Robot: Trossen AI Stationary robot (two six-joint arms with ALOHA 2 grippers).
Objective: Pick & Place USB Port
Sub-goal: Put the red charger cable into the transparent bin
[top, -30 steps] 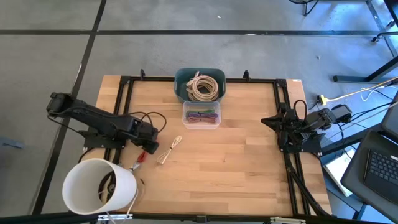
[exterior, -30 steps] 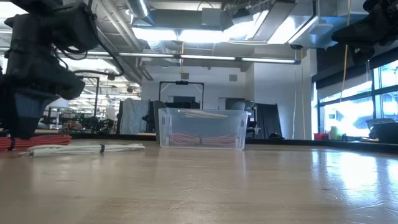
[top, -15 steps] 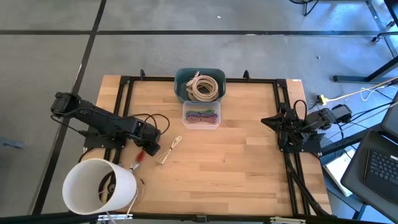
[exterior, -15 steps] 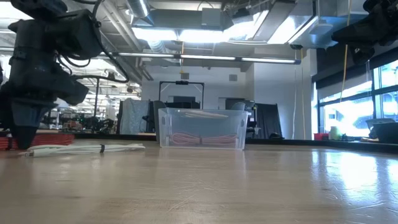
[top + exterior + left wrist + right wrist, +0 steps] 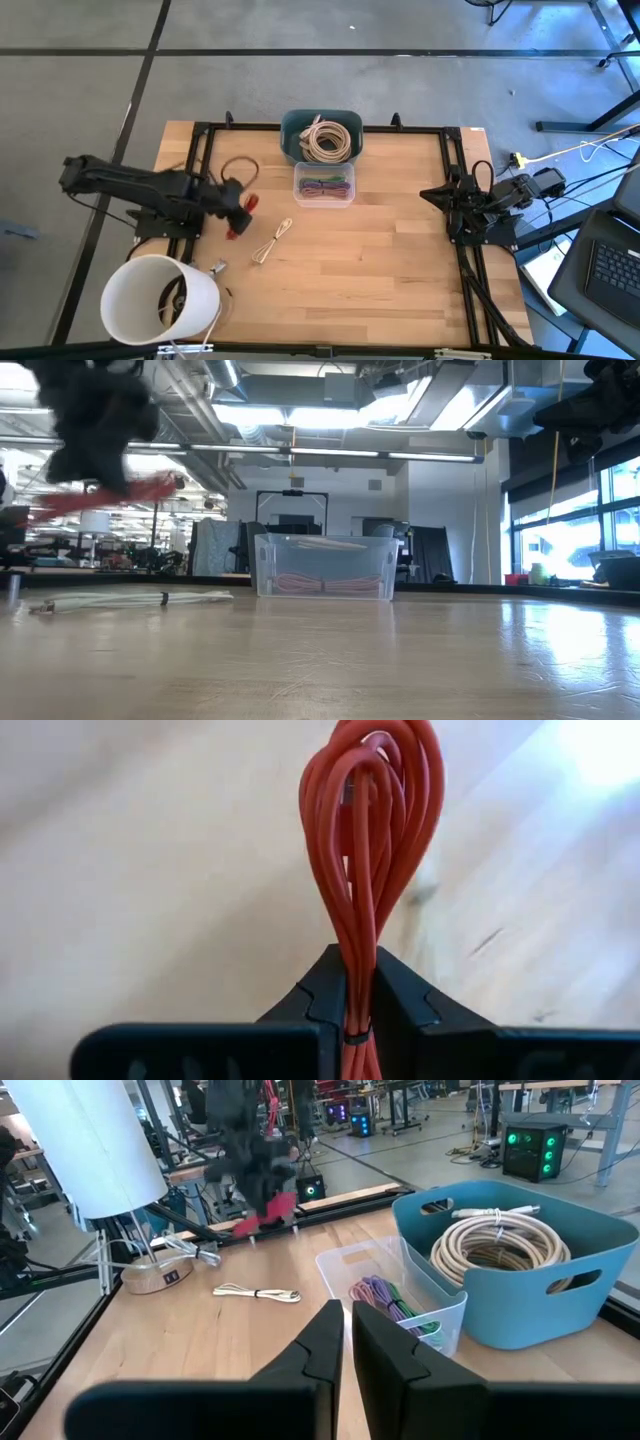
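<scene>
Left gripper (image 5: 238,208): holding red cable (image 5: 240,215) above table (image 5: 380,270)
Beige cable (image 5: 272,241): lying beside it
Blue bin (image 5: 321,137): coiled cable
Clear box (image 5: 324,185): coloured cables

The left gripper (image 5: 240,212), down at the surface (image 5: 380,270) a second ago, now sits raised above it, farther back, carrying the red cable bundle (image 5: 241,216) clamped between its fingers.

We have two dark arms. Our left arm (image 5: 140,190) is long and black, with a thin black cable looping off it. Our right arm (image 5: 480,205) is black and chunky. Each gripper has two flat black fingers (image 5: 390,1355) with slanted tips, on a wide black bar.
</scene>
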